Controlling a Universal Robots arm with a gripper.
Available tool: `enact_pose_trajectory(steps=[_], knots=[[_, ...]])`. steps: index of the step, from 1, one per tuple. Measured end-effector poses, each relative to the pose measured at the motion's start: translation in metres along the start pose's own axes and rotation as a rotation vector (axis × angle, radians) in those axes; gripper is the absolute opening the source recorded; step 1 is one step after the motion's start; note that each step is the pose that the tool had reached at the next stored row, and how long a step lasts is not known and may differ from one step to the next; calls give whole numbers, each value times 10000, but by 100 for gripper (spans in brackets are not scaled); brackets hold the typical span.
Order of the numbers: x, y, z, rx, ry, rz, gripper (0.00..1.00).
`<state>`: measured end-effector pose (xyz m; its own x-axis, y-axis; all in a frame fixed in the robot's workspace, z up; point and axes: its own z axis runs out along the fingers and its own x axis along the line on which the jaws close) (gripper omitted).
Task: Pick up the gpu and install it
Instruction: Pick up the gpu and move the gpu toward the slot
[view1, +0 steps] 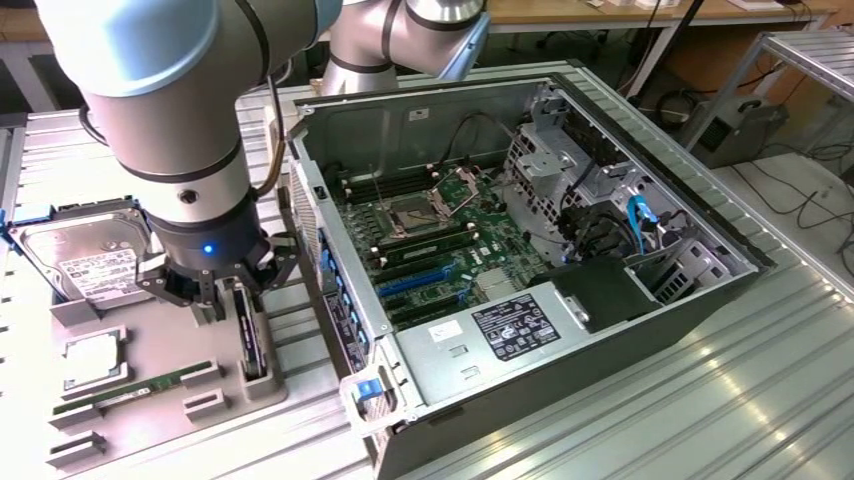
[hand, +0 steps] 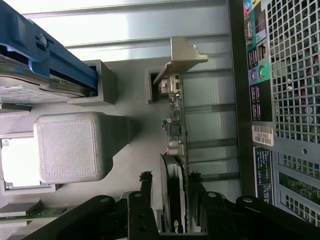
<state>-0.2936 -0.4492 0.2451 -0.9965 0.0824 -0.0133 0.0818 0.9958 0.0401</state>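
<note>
Gpu (view1: 251, 338) (hand: 178, 145): on edge in a slot of the grey holder tray (view1: 167, 345), outside the case, not yet lifted.

Slatted metal table (view1: 694, 400) carries everything.

Tower case (view1: 400, 130) lies on its side, open, with the green motherboard (view1: 441, 230) exposed. In the wrist view its perforated rear panel (hand: 292, 75) runs just beside the tray.

Grey robot arm (view1: 174, 120) comes down at the exterior view's left, over the tray, with a blue light on the wrist.

Hard drive (view1: 83, 262), white label up, sits at the far end of the tray in a blue bracket (hand: 50, 55).

Gripper (view1: 230, 298) (hand: 170, 186): low over the card, black fingers (hand: 146, 186) spread to either side of it. One finger is close against the board face. A thin gap shows between the other finger and the fan side. Not clamped, as far as I can see.

Green memory stick (view1: 134, 390) lies flat near the tray's front.

Silvery end bracket (hand: 187, 54) of the card points away from the gripper.
</note>
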Motion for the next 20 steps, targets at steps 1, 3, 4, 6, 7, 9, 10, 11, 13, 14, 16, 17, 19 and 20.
enact_pose_trajectory(steps=[1, 3, 4, 6, 7, 9, 10, 11, 13, 14, 16, 17, 19, 20], knots=[[0, 0, 3, -1, 1, 11, 42], [0, 0, 7, 0, 2, 45, 42], [0, 0, 9, 2, 4, 70, 42], [0, -1, 13, 2, 6, 109, 42], [0, -1, 15, 2, 7, 124, 42], [0, -2, 17, 3, 11, 145, 42], [0, -1, 18, 3, 12, 146, 42], [0, -2, 18, 4, 14, 147, 42], [0, -1, 18, 3, 13, 147, 41], [0, -2, 18, 4, 14, 146, 34], [0, -2, 18, 3, 14, 147, 27], [0, -2, 18, 3, 13, 135, 27], [1, -1, 18, -1, 25, -145, 27], [1, -2, 18, -2, 31, -302, 27]])
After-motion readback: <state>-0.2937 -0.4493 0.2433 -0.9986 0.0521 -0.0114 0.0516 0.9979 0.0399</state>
